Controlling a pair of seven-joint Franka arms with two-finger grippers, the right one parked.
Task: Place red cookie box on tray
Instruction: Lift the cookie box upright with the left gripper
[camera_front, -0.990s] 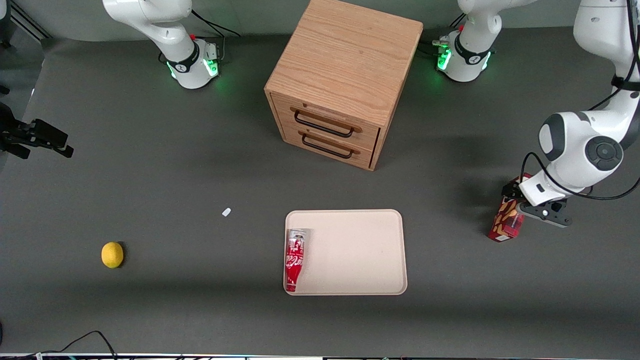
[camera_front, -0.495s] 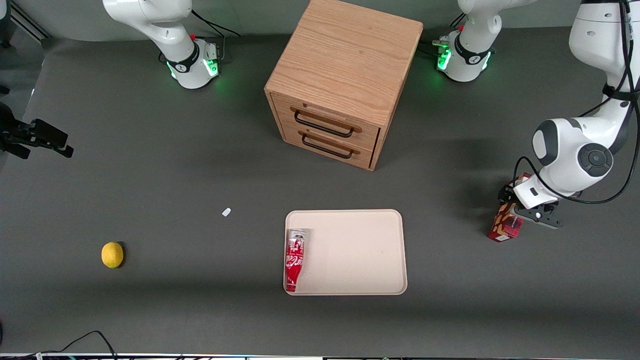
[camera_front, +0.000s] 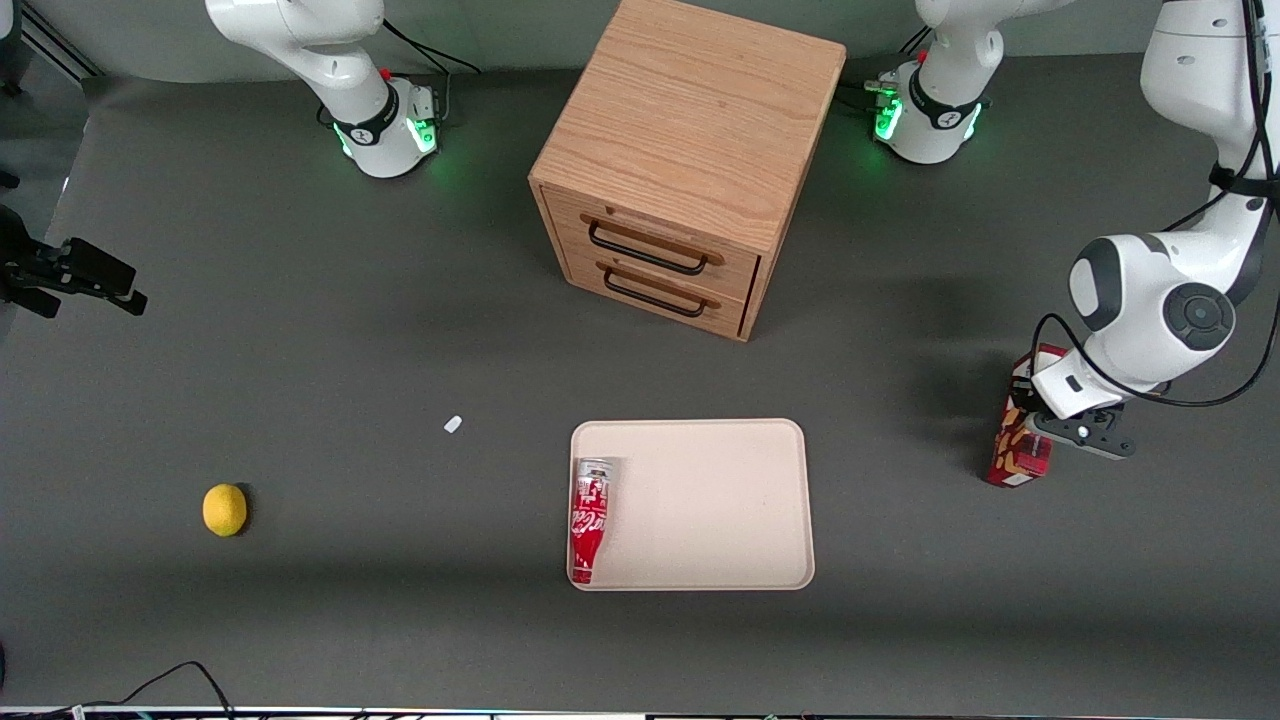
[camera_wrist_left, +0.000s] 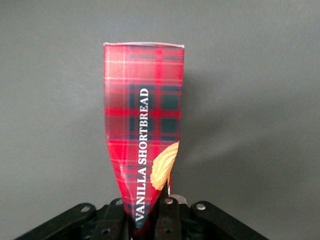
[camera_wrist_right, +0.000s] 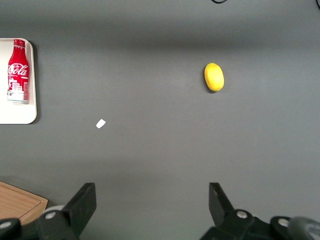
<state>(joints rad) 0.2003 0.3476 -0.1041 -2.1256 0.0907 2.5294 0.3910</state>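
On the dark tabletop (camera_front: 330, 330), a lemon (camera_front: 224, 509) is seen toward the parked arm's end, and a small white scrap (camera_front: 453, 424) lies between it and the tray (camera_front: 720, 500). A red soda bottle (camera_front: 589, 520) is lying inside the tray along its nine o'clock rim, cap pointing to six o'clock; the rest of the tray floor is bare. A wooden two-drawer cabinet (camera_front: 690, 160) stands at twelve o'clock from the tray.

The red cookie box (camera_front: 1020, 445) is found at three o'clock from the tray, well apart from it, toward the working arm's end. In the wrist view the vanilla shortbread box (camera_wrist_left: 145, 125) is grasped near its middle by the tool (camera_wrist_left: 150, 212), whose fingers (camera_wrist_left: 169, 220) are clenched against the carton's broad faces.

The carton appears pinched near its middle, but it could swing or slip during the carry if the move were made quickly. The thin card could be crushed by too firm a squeeze. If it were released too near the nine o'clock rim, the bottle could be knocked and set rolling. A release made too high or over the rim could leave the box tipped half off the tray.
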